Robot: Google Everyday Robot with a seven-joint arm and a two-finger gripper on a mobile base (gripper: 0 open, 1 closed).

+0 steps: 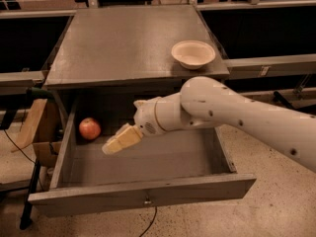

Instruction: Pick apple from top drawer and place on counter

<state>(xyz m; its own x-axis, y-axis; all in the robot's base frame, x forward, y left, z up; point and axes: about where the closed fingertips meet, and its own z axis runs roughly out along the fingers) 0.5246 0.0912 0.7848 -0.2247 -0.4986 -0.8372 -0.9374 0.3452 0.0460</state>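
Observation:
The red apple (90, 129) lies in the back left corner of the open top drawer (148, 199), on the drawer floor. My gripper (114, 143) hangs inside the drawer, pointing down and left, a short way to the right of the apple and not touching it. It holds nothing. The grey counter (123, 38) above the drawer is the flat cabinet top.
A shallow cream bowl (193, 54) stands at the counter's right edge. My white arm (237, 115) reaches in from the right over the drawer's right side. A cardboard box (37, 132) and cables sit on the floor left of the cabinet. Dark shelves flank it.

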